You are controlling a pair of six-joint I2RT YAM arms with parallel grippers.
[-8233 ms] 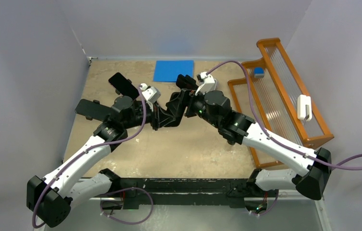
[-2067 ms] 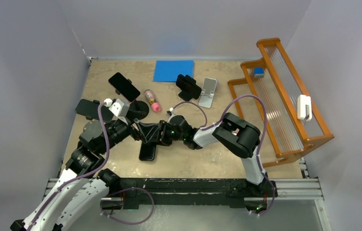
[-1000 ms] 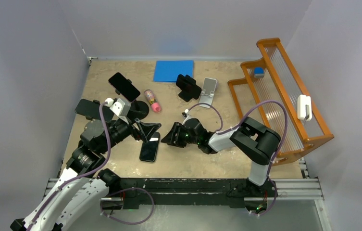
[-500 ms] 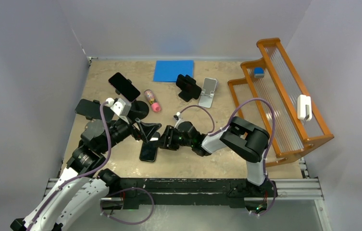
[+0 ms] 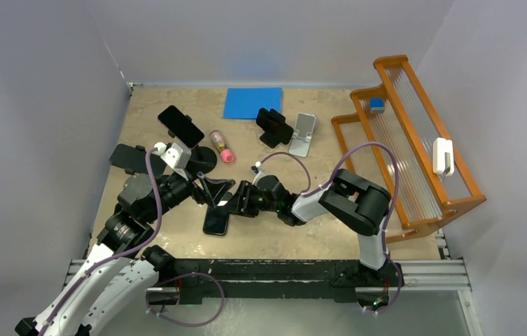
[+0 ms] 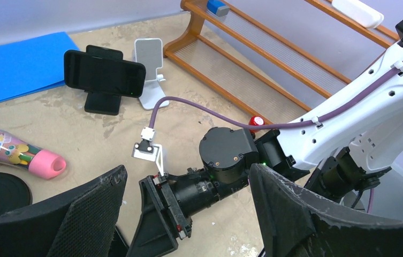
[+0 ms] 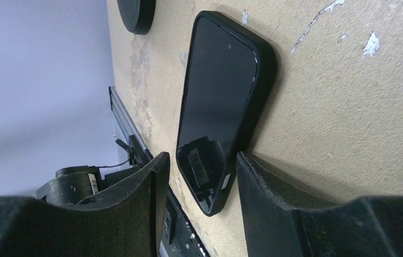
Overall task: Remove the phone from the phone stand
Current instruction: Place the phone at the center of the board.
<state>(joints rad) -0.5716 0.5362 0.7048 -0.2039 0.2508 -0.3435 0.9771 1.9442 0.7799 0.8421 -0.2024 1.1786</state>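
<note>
Lying flat and face up on the sandy surface [image 5: 281, 231], the black-cased phone [image 5: 216, 221] sits at about 7 o'clock from the middle in the top view, long axis running roughly 12 to 6, resting on no stand; the right tool [image 7: 200, 160] hangs low at the phone's 1 o'clock end, its jaws apart; in the right wrist view one finger stands on each side of the phone's near end, neither visibly pressing the case, so it grips nothing; the left tool [image 6: 188, 172] hovers at the phone's 12 o'clock, spread wide and empty, with the right arm's wrist framed between its fingers [image 6: 81, 217] in the left wrist view; the two tools are close together above the phone's far end; toward 12 o'clock on the surface an empty silver stand [image 5: 304, 133] sits just beside a black stand carrying a second dark phone [image 5: 274, 126] set crosswise; a blue mat [image 5: 253, 102] lies beyond them at the far edge; a pink bottle [image 5: 220, 146] lies on its side at about 11 o'clock, next to a round-based holder [image 5: 201, 159] with another dark phone [image 5: 180, 126] on it; an orange wooden rack [image 5: 407, 140] fills the 3 o'clock side.
</note>
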